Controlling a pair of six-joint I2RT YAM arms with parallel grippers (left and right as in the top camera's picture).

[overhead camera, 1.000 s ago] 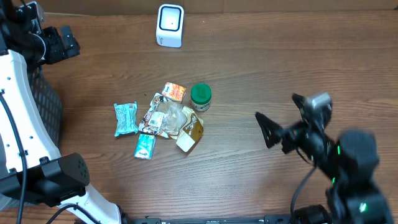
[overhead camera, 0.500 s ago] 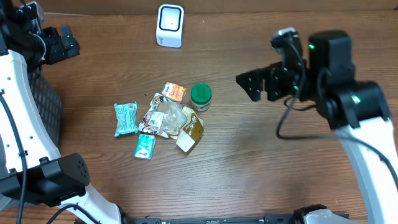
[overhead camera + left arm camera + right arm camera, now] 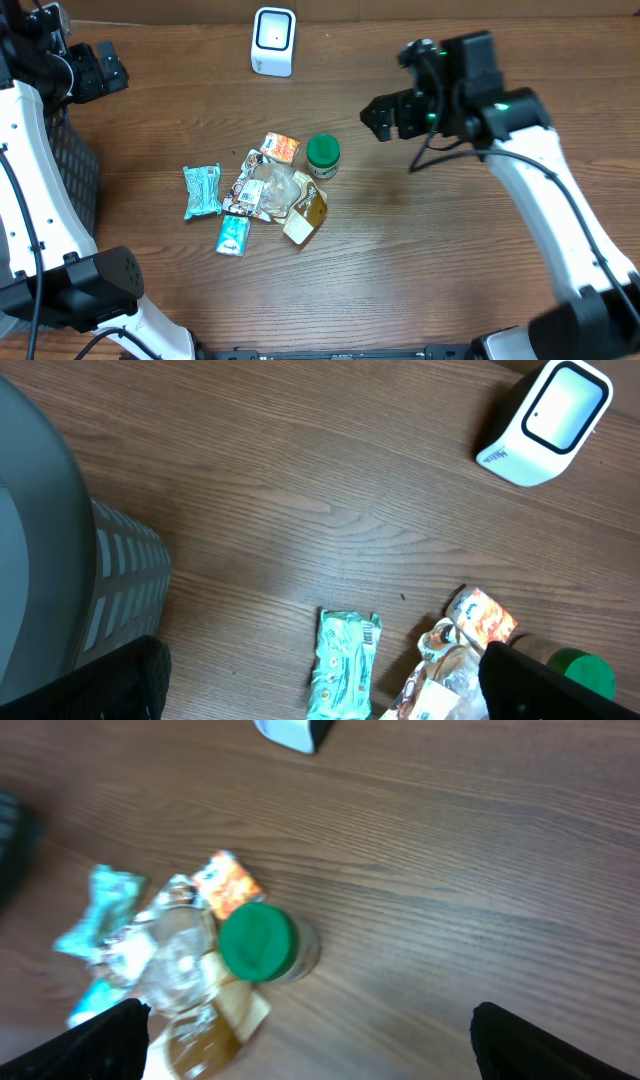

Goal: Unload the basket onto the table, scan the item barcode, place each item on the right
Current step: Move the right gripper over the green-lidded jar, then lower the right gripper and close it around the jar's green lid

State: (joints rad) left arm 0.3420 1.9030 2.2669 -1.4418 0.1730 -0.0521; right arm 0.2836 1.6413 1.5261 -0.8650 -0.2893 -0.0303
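Overhead plus both wrist views; no item lifted yet. Right hand (image 3: 379, 118) spread wide and empty, hanging above the desk (image 3: 400, 270) at approx. 2 o'clock from the green-lidded jar (image 3: 323, 153), near but not touching. Left hand (image 3: 112, 68) likewise spread wide w/ nothing btwn the fingers, parked far off at 10 o'clock, above the grey basket (image 3: 75, 170). Item pile (image 3: 265, 192) at desk ctr: jar upright at its 2 o'clock edge, orange packet (image 3: 281, 148) just beside the jar at 9 o'clock, teal packet (image 3: 202, 190) at the pile's 9, small teal sachet (image 3: 232, 235) at 7, brown carton (image 3: 307, 210) at 5, crinkled clear wrappers in the middle. Scanner (image 3: 274, 40) at 12 o'clock from the pile, well apart. Barcode visible on the teal packet. Likely target, by nearness only: the jar. Poss. failures: (1) off-ctr closure on the round lid, hence tipping or rolling into the wrappers; (2) a finger snagging the orange packet or carton, both close against the jar, hence a double pick or scattered pile; (3) barcode side unknown, hence label presented away from the scanner window and no read.
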